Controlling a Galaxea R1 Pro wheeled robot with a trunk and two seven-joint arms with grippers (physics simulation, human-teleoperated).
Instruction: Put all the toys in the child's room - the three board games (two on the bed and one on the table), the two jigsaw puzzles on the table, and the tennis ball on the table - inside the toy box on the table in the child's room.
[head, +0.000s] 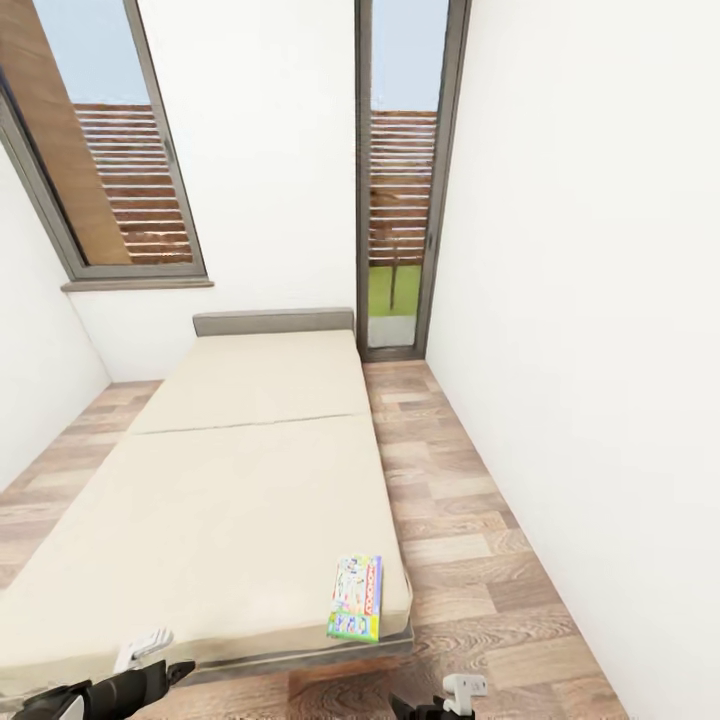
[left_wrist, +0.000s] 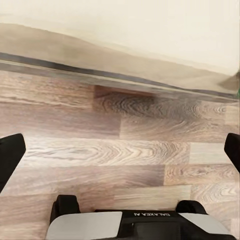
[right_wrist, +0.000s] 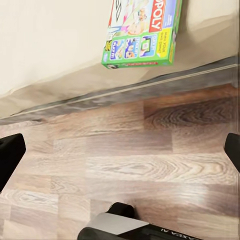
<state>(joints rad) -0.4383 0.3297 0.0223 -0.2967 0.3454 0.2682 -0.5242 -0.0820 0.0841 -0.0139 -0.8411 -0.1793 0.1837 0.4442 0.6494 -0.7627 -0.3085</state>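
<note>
A: Biggest thing first?

B: The bed, cream two-part mattress, grey headboard at the far end under the white wall. It takes most of the wood-plank floor. A floor strip runs along its right side up to the tall window; a 2nd window is at the left end of the far wall.

A: And the game?

B: One board game, blue-green w/ a red Monopoly banner, lies flat on the mattress near the foot-end right corner, close to both edges. Right wrist view shows it reaching almost to the mattress edge, box corner just above the grey bed base.

A: Grippers?

B: Left gripper: fingers spread wide, nothing between them, bare planks below, bed edge ahead. In the head view it sits low at the foot of the bed, touching nothing as far as can be told.

A: Right one?

B: Right gripper also released wide, fingertips at the frame sides, empty, over the floor just short of the bed base, apart from the box. The head view shows just a bit of it at the bottom edge.

A: Room to move?

B: Open floor between both grippers and the bed; right-side strip is narrow, wall close.
</note>
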